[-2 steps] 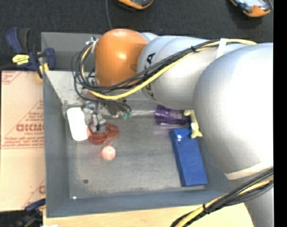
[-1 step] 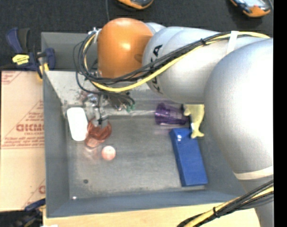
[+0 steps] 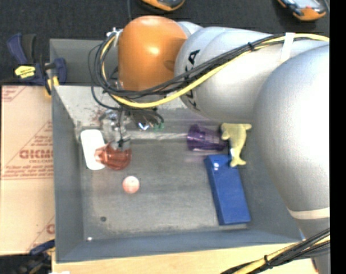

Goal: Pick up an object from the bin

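Up by the grey metal bin's (image 3: pixel 67 181) left wall, my claw (image 3: pixel 119 138) sits right over the red see-through roundish plastic piece (image 3: pixel 112 157) touching a flat white oval (image 3: pixel 91 144), can't tell how wide it's spread tbh.

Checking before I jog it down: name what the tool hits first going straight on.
Probably the red clear piece right below the tool, next to the white piece. The gap between tool and piece is hard to judge from above.

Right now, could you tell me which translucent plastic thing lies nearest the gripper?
The red translucent piece, beside the white piece, lies directly by the gripper; the purple translucent piece lies farther right.
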